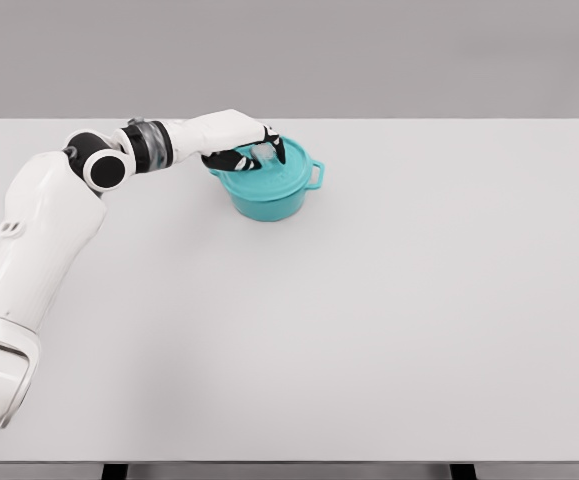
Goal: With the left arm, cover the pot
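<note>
1. Teal pot [269,195] sits in the far-left part of the white table [389,330], nearer the far edge than the near one and well in from the left edge.
2. Teal lid [287,170] lies on the pot's rim and looks level; the seating can't be fully checked under the hand.
3. Left hand [252,157] is over the lid's left part, dark fingers [231,161] curled down around the clear knob [266,153] in a narrow grip.
4. Left arm [44,225] comes in from the lower-left corner, elbow raised, forearm running right toward the pot.
5. Open room: wide bare tabletop to the right of the pot and in front of it, only a narrow strip behind it up to the far edge.
6. Pot is upright and round. One side handle [315,175] points right; the opposite one is hidden by the hand. The handle line runs left-right, roughly parallel to the far edge.
</note>
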`<state>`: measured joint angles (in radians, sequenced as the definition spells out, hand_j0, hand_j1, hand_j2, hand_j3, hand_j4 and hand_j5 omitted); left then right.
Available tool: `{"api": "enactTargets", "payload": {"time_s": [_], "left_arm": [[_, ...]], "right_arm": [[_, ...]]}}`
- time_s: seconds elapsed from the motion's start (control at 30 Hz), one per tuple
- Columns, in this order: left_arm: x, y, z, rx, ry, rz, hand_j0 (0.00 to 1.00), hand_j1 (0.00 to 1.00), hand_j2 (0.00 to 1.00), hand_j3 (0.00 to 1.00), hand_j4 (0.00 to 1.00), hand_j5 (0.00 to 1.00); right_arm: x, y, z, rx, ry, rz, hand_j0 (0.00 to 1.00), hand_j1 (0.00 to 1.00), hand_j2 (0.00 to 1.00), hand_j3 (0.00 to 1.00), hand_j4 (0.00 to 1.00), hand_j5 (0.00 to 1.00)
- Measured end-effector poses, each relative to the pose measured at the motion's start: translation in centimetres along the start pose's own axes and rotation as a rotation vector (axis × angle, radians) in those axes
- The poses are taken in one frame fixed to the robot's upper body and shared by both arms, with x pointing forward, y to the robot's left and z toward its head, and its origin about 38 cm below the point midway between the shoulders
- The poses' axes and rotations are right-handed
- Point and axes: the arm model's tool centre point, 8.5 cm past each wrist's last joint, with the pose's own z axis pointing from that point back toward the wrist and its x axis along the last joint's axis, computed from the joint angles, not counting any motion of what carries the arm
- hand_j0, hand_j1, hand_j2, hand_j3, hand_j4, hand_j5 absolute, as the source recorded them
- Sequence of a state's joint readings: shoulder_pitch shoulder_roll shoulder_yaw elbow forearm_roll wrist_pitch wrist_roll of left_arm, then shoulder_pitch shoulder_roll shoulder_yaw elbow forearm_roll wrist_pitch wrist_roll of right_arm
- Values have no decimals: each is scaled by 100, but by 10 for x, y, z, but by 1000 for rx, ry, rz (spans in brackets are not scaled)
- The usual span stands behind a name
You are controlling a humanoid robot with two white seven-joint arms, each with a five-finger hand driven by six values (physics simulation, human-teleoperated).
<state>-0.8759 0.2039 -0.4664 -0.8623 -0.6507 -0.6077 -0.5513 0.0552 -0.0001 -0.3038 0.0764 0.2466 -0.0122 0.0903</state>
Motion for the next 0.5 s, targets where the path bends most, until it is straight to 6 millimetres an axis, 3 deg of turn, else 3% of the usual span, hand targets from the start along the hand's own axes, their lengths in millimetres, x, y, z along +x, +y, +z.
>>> {"api": "enactTargets", "payload": {"time_s": [0.5], "left_arm": [[-2,0,0,12,2,22,67,67,67,67,67,67]], "right_arm": [[0,0,0,0,0,0,100,100,100,100,100,100]]}}
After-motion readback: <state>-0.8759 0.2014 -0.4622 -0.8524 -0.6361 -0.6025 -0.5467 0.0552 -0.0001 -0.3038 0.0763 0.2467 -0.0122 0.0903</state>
